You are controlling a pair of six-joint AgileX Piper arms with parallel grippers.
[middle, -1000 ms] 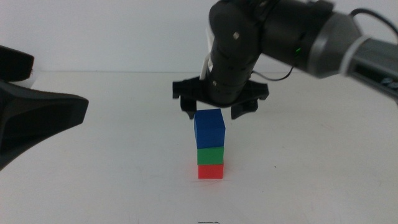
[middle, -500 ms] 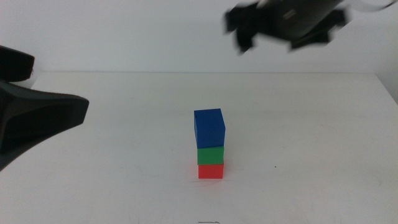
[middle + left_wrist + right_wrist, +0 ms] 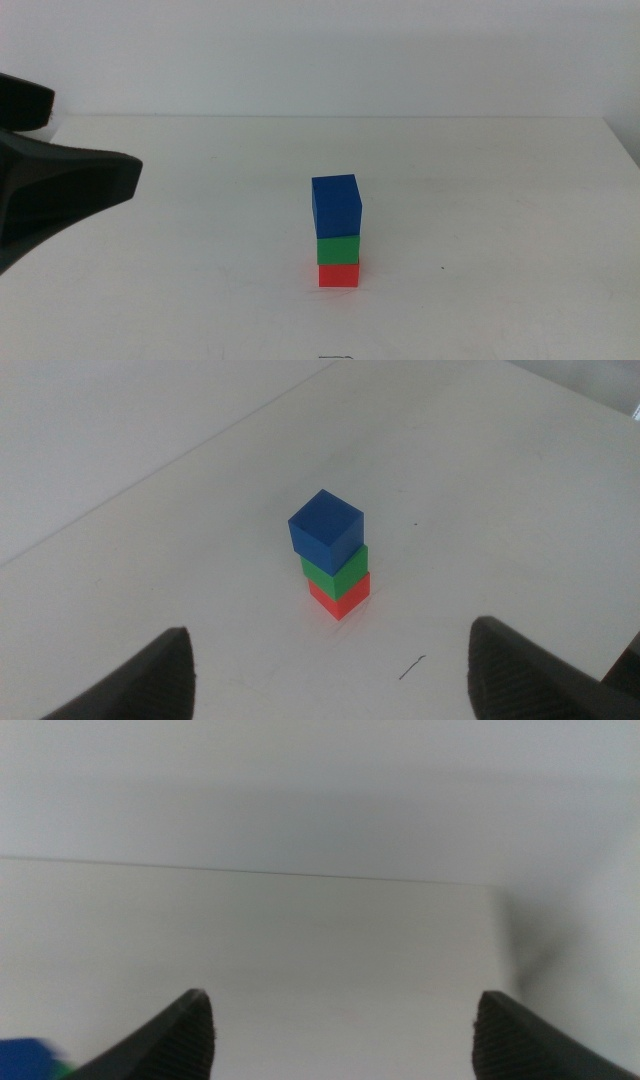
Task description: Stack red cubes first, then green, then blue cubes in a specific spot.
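While the 3 cubes stand in 1 column on the white table point(image 3: 480, 200), nothing touches them. The red cube point(image 3: 339, 274) sits at the bottom on the tabletop, the green cube point(image 3: 339, 249) rests on it, and the blue cube point(image 3: 336, 205) tops the stack, turned slightly off the line of the 2 below. The left gripper point(image 3: 330, 665) hangs apart from the stack, its 2 dark jaws spread wide with nothing between them; its dark body shows at the left edge of the middle view. The right gripper point(image 3: 345, 1030) is outside the middle view, its jaws likewise spread wide and empty, facing the table's far edge, with a blurred corner of the blue cube beside 1 jaw.
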